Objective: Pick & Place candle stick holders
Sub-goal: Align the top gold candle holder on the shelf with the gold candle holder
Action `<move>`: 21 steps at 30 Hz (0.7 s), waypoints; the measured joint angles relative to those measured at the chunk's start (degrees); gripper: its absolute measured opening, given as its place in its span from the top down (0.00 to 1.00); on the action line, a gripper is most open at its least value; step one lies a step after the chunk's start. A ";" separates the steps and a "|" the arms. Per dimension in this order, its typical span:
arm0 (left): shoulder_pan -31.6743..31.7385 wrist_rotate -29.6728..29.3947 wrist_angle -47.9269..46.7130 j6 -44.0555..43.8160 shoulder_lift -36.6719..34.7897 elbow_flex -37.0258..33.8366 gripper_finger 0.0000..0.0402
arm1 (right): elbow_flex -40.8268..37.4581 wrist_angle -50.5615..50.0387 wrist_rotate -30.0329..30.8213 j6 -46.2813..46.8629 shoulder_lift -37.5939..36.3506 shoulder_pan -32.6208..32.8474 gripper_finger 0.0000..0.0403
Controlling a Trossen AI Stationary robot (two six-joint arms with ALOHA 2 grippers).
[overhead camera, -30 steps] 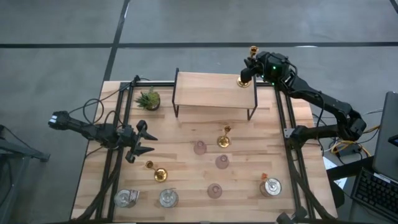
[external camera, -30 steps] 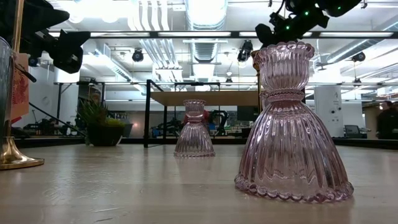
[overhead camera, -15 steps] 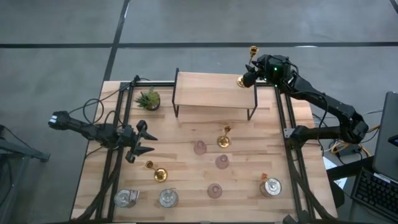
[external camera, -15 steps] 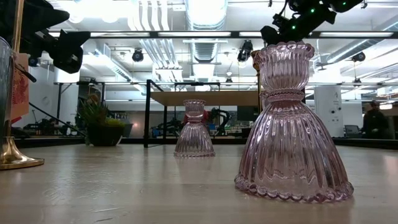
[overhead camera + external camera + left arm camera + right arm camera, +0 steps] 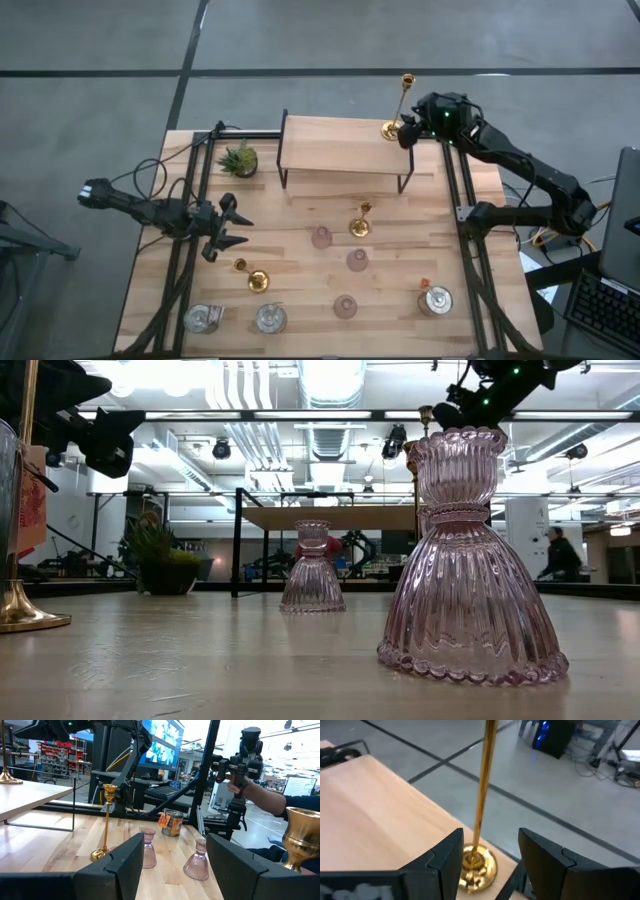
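Note:
A gold candle stick holder (image 5: 392,128) stands upright on its round base at the far right corner of the raised wooden shelf (image 5: 340,145). My right gripper (image 5: 408,131) is open just to its right. In the right wrist view (image 5: 490,834) its fingers stand on either side of the holder's base (image 5: 479,864) without touching it. My left gripper (image 5: 232,226) waits open and empty at the table's left. Two more gold holders (image 5: 360,224) (image 5: 252,277), three pink glass ones (image 5: 321,237) (image 5: 357,260) (image 5: 345,306) and three silvery cups (image 5: 203,319) (image 5: 270,318) (image 5: 437,300) stand on the table.
A small spiky green potted plant (image 5: 238,158) stands at the far left beside the shelf. Black frame rails (image 5: 195,200) run along both table sides. In the left wrist view (image 5: 175,840) a person's arm (image 5: 270,800) shows beyond the table's right side.
My right gripper has drawn back toward the table's right edge, away from the gold holder's stem. The holder stays upright on the shelf's far right corner.

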 joint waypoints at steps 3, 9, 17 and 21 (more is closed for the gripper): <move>-0.02 0.02 0.00 0.01 0.02 -0.01 0.46 | 0.00 -1.67 -3.30 -0.02 -0.90 0.28 0.54; -0.01 0.01 0.00 0.00 0.01 -0.01 0.46 | 0.00 -3.75 -12.09 -0.55 -2.79 2.20 0.55; 0.00 0.00 0.00 0.00 0.01 0.01 0.46 | 0.00 -10.38 -14.59 -6.79 -4.85 9.39 0.58; -0.01 0.00 0.00 0.00 0.01 0.00 0.46 | 0.00 -13.31 -14.61 -8.23 -5.07 14.53 0.59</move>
